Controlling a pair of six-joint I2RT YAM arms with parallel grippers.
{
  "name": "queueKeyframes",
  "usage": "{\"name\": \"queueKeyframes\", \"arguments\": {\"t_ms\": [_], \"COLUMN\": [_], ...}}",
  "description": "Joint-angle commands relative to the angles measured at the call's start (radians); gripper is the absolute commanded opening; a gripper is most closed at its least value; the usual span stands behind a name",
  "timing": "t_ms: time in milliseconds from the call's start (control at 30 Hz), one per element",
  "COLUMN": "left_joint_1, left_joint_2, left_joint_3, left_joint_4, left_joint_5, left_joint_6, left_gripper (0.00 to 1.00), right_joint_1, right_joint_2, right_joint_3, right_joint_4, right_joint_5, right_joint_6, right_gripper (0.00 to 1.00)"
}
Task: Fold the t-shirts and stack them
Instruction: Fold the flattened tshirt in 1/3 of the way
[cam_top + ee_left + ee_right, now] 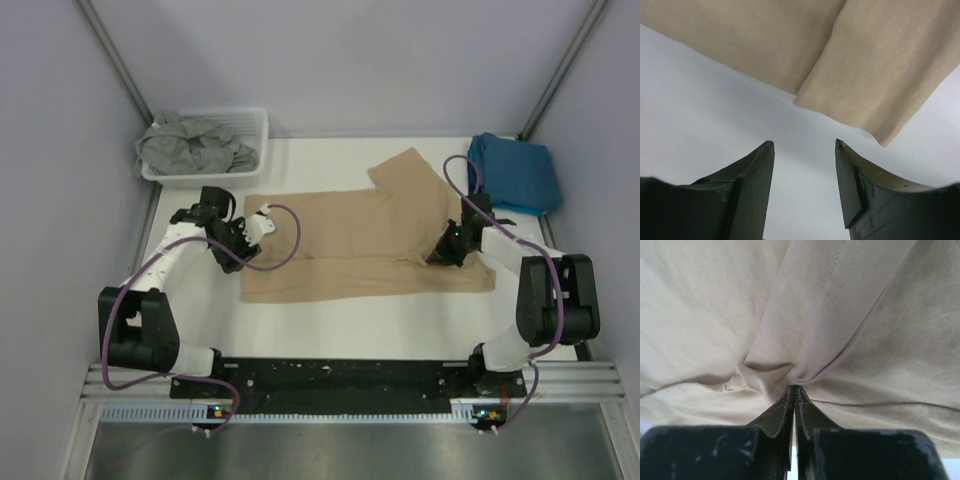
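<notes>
The tan t-shirt (360,240) lies spread across the table, partly folded lengthwise, with one sleeve pointing to the back. My right gripper (440,257) is shut on a pinched fold of it near its right end (794,386); the cloth (715,305) bunches at the tips. My left gripper (240,262) is open and empty at the shirt's left edge. In the left wrist view it (805,145) hovers over bare table just short of the hem (880,60). The teal-blue shirt (515,172) lies folded at the back right. The grey-green shirt (195,145) is crumpled in the basket.
A white slatted basket (255,120) stands at the back left corner. Grey walls enclose the table on three sides. A black rail (340,375) runs along the near edge between the arm bases.
</notes>
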Motion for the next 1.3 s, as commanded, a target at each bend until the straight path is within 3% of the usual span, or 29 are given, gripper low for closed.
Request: {"name": "queueKeyframes", "arguments": {"t_ms": [0,533,933,1267], "left_joint_1": [0.002,0.002,0.002,0.002], "left_joint_2": [0.005,0.011,0.028,0.020], "left_joint_3": [-0.005,-0.005,-0.007,-0.024], "left_joint_4": [0.022,0.030,0.030,0.036], "left_joint_5": [0.003,-0.025,-0.026,-0.043], "left_joint_6": [0.002,-0.001,-0.007,-0.005], "left_gripper": [0.56,0.56,0.56,0.56], "right_joint_1": [0.037,0.112,0.123,0.124], "right_joint_2": [-0.007,0.266,0.320,0.338], "right_joint_3": [0.044,0.324,0.376,0.328], "right_joint_4": [0.017,-0.001,0.030,0.195], "right_joint_5": [0.019,0.038,0.009,-0.089], "right_joint_6": [-0.017,-0.099,-0.088,0.005], "right_gripper": [0.00,0.00,0.00,0.00]}}
